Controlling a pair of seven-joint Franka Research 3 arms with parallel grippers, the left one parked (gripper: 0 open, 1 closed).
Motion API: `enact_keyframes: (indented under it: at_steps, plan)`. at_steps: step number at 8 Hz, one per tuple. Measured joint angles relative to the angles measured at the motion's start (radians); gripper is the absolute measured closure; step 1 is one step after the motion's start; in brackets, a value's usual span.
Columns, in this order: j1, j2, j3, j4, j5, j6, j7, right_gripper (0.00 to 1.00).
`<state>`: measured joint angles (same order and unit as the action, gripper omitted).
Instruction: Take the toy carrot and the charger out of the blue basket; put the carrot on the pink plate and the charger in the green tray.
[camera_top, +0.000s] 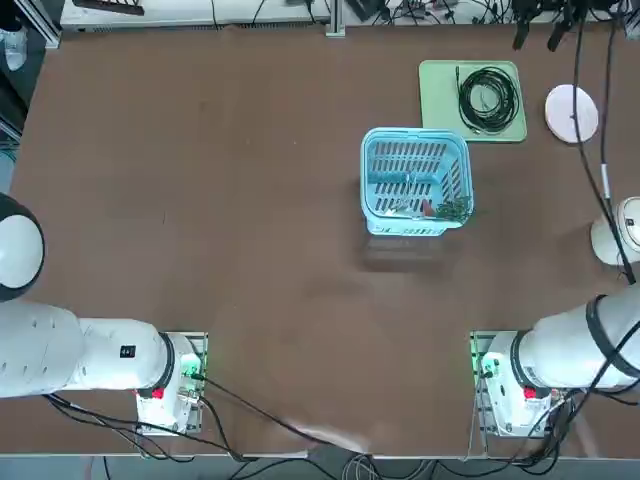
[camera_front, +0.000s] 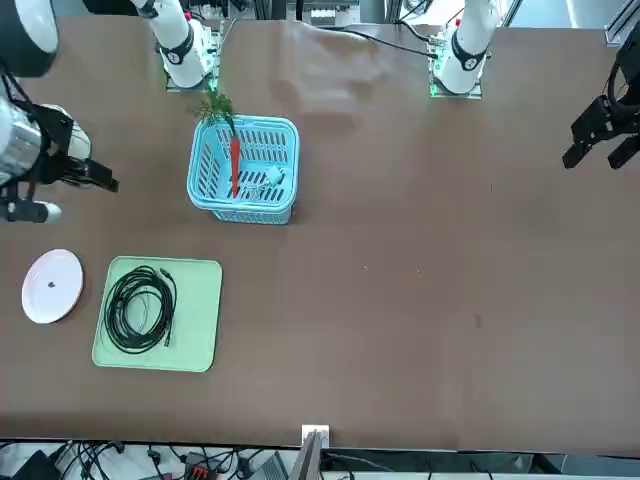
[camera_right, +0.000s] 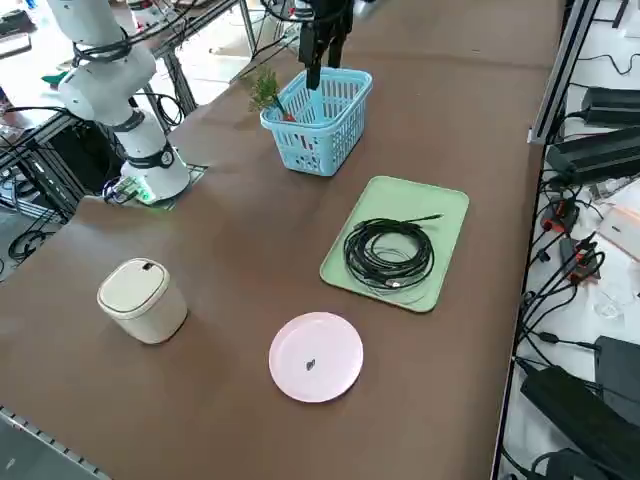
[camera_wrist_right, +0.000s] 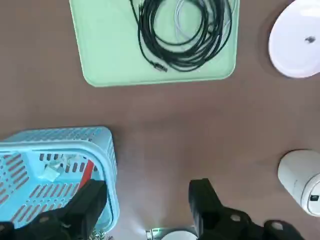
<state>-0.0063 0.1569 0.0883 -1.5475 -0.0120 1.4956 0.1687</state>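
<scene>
Inside the blue basket (camera_front: 243, 170) the toy carrot (camera_front: 234, 165) leans against a wall, leafy tuft over the rim, and the charger (camera_front: 268, 182) lies on the bottom. Above the worktop (camera_top: 200, 200), the right gripper (camera_wrist_right: 147, 200) hangs with fingers (camera_wrist_right: 87, 202) spread, empty. A black cable (camera_right: 388, 254) fills the green tray (camera_right: 445, 215) beside the bare pink plate (camera_right: 316, 356).

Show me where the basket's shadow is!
Top view: a faint shadow lies on the table beside the basket, on the arms' side. Wrist view: the right gripper hangs open above a darker patch by the basket.
</scene>
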Motion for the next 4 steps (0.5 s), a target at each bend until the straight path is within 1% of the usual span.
enact_keyframes:
  at_steps: [1,2,4]
  plan:
    - [0.025,-0.036,0.002,-0.093,0.001,0.080,0.020,0.00]
    - [0.059,-0.091,0.004,-0.210,0.003,0.175,0.077,0.00]
    - [0.170,-0.200,0.009,-0.455,0.005,0.372,0.233,0.00]
